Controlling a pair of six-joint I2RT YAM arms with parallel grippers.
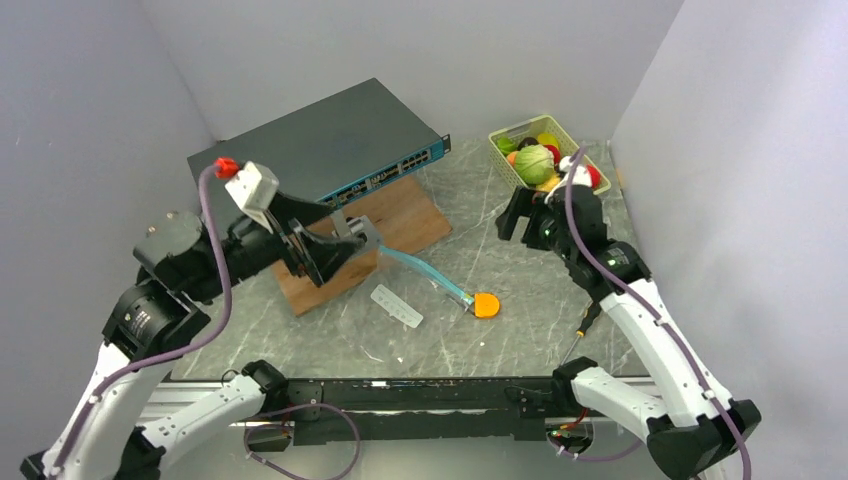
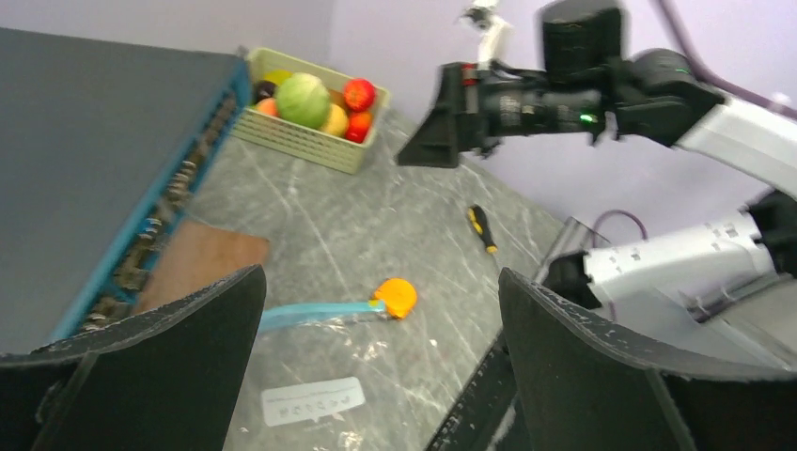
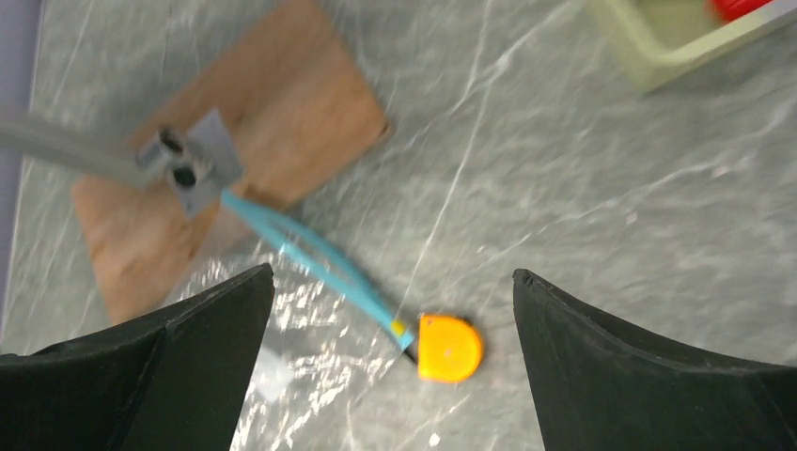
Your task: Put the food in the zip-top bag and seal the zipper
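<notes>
The clear zip-top bag (image 1: 400, 290) lies flat on the marble table, white label (image 1: 397, 306) up. Its teal zipper (image 1: 430, 277) runs diagonally to an orange half-round plastic piece (image 1: 486, 305) lying on the table at the strip's end. My left gripper (image 1: 340, 250) is open above the bag's left end; the zipper (image 2: 315, 313) passes behind its left finger. My right gripper (image 1: 522, 222) is open and empty, raised between the basket and the bag; the orange piece (image 3: 449, 348) shows below it. Cabbage (image 1: 534, 163) and other fruit sit in the green basket (image 1: 497, 140).
A dark network switch (image 1: 330, 140) lies at the back. A wooden board (image 1: 400, 215) sits in front of it, partly under the bag. A black-and-yellow screwdriver (image 1: 588, 318) lies at the front right. Grey walls stand close on both sides.
</notes>
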